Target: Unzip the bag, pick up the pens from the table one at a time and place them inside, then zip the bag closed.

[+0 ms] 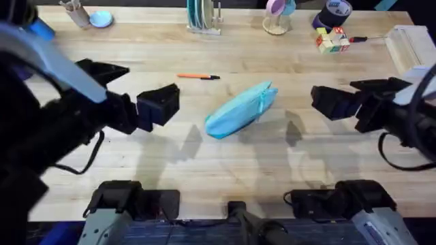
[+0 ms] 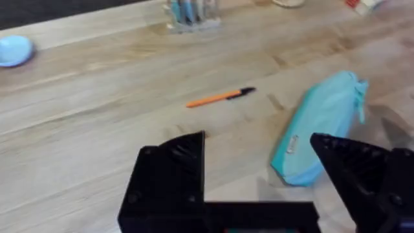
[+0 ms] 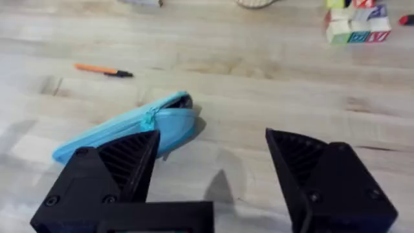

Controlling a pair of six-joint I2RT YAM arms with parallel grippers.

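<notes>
The light-turquoise bag (image 1: pixel 240 110) lies slanted at the middle of the table (image 1: pixel 204 170), its zipper running along its length. In the right wrist view the bag (image 3: pixel 129 129) shows a small dark gap at the zipper's end. One orange pen (image 1: pixel 198 76) with a black end lies flat behind the bag; the wrist views show the pen (image 2: pixel 221 97) (image 3: pixel 103 69) too. My left gripper (image 1: pixel 163 103) hovers open left of the bag. My right gripper (image 1: pixel 325 101) hovers open right of it. Neither touches anything.
Along the far edge stand a cup of sticks (image 1: pixel 76 13), a pale blue dish (image 1: pixel 101 18), a rack with plates (image 1: pixel 202 17), a stand (image 1: pixel 276 17), a tape roll (image 1: pixel 336 11), coloured cubes (image 1: pixel 332 41) and a white box (image 1: pixel 411 44).
</notes>
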